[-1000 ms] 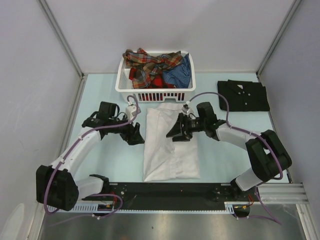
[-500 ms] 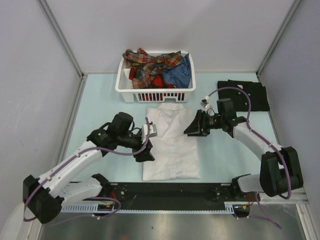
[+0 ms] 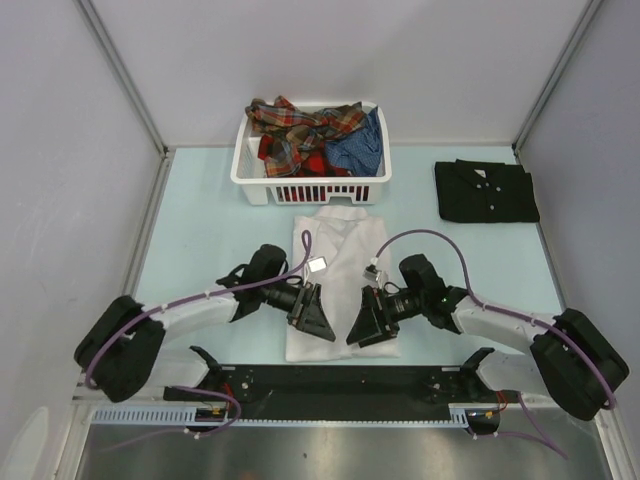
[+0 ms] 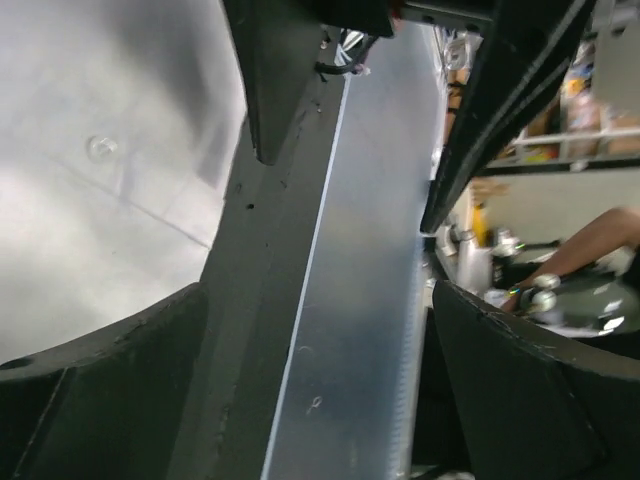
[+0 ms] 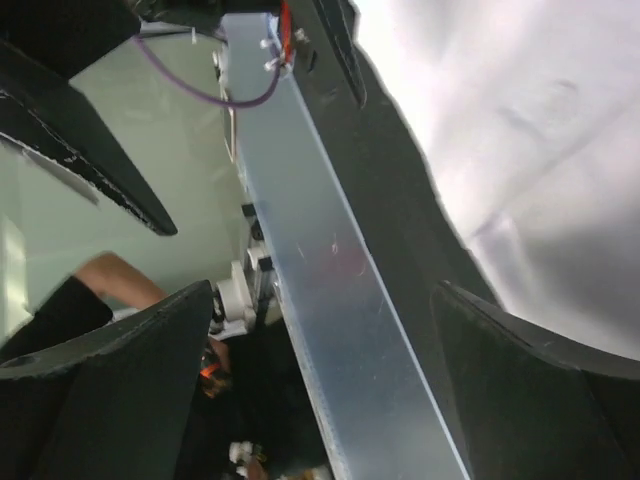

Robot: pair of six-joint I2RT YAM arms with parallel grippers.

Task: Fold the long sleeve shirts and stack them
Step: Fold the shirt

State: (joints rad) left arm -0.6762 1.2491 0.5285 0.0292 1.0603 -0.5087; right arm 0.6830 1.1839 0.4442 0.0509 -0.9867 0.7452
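From the top: got the white shirt (image 3: 335,262) laid flat as a long rectangle mid-surface (image 3: 205,225), collar toward the basket (image 3: 312,189) of plaid and blue shirts (image 3: 305,128). Black shirt (image 3: 486,190) folded far right. Bare room either side. Near hem in full view, just in front of left tool (image 3: 315,320) and right tool (image 3: 368,327), both splayed wide, gripping nothing.

Left wrist: white cloth beside the metal rail (image 4: 350,300), with blurry clutter past the edge.

Right wrist: same again.

Nothing legible shows in any view. No writing, label, brand mark or number can be made out on the white shirt (image 3: 340,255), the black shirt (image 3: 486,191), the plaid shirts (image 3: 300,130), the basket (image 3: 320,190) or the metal rail (image 4: 350,300).
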